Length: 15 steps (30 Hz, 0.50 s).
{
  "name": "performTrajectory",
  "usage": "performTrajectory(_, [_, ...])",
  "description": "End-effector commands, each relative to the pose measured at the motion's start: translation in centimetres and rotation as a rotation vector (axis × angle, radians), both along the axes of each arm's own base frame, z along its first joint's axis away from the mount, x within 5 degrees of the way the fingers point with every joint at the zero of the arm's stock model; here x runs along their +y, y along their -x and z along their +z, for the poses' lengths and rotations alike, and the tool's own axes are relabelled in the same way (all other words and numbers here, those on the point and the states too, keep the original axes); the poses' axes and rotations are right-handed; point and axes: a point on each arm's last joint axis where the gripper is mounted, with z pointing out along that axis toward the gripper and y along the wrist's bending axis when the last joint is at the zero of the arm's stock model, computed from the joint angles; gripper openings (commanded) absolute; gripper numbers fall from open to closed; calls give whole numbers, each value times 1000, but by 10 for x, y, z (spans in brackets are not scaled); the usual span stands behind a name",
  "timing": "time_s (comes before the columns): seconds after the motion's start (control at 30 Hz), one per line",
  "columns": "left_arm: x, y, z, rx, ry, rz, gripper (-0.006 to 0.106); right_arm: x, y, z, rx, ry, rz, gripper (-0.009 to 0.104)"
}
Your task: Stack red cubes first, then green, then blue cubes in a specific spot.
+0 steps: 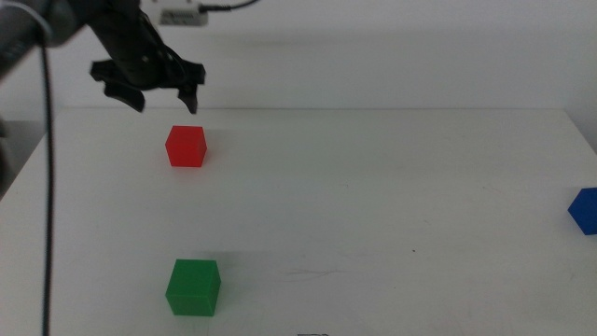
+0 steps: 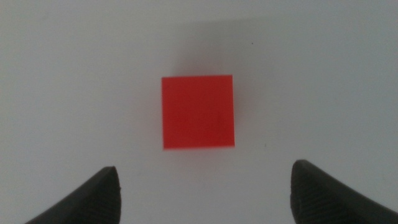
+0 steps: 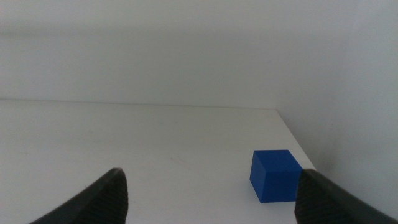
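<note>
The red cube (image 1: 186, 147) rests on the white table at the far left. My left gripper (image 1: 164, 97) hovers open just above and behind it, touching nothing. Seen from the left wrist, the red cube (image 2: 198, 112) lies on the table beyond the open left gripper (image 2: 205, 196), centred between the two dark jaws. The green cube (image 1: 193, 287) stands near the front left edge. At the right edge of the table sits the blue cube (image 1: 585, 209). The right wrist view shows the blue cube (image 3: 275, 175) ahead of the open right gripper (image 3: 208, 199), whose arm is outside the middle view.
A black cable (image 1: 47, 187) hangs down the left side of the middle view. The table's far edge (image 1: 373, 110) meets a white wall. The blue cube sits close to the table's right edge (image 3: 292, 134).
</note>
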Motion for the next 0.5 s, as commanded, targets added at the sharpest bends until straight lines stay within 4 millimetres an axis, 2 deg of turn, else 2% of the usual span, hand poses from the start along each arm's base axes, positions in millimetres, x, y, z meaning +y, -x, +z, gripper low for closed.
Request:
performTrajectory(0.0, [-3, -4, 27, -103, 30, 10, 94, 1, 3, 14, -119, 23, 6, 94])
performTrajectory(0.2, [-6, -25, -8, -82, 29, 9, 94, 1, 3, 14, -119, 23, 6, 94])
performTrajectory(0.47, [-8, -38, -31, -101, 31, 11, 94, 1, 3, 14, -119, 23, 6, 94])
